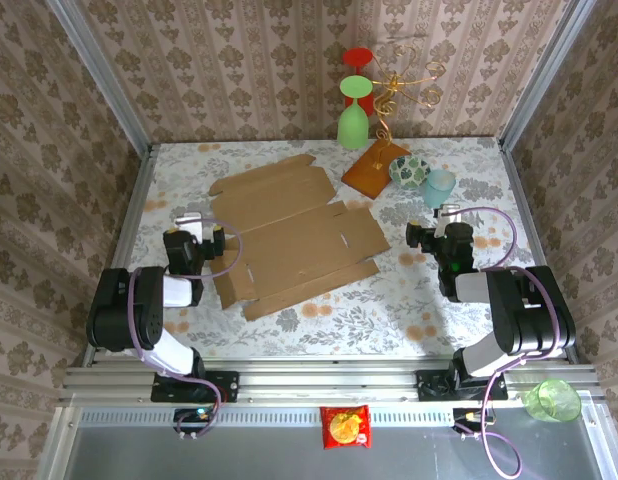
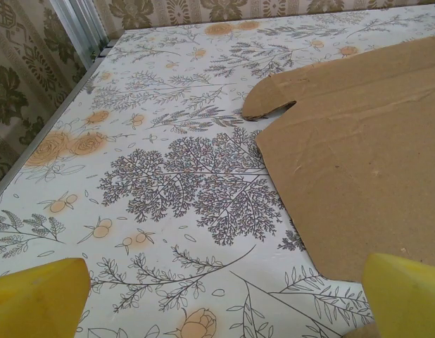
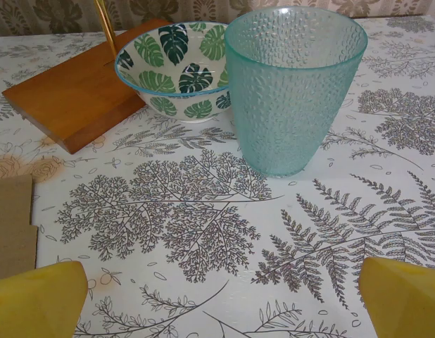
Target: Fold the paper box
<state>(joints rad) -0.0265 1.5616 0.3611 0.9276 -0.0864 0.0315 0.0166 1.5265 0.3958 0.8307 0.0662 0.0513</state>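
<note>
Centrally on the floral worktop (image 1: 389, 310), flat unfolded paper box (image 1: 289, 225), left edge just beside left pincer (image 1: 197, 228), well apart from right pincer (image 1: 437, 228) at frame right; both spread wide, gripping nothing.

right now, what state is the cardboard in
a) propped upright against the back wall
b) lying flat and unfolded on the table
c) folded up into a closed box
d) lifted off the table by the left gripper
b, the cardboard sheet lies spread flat on the table, none of its flaps folded up.
</note>
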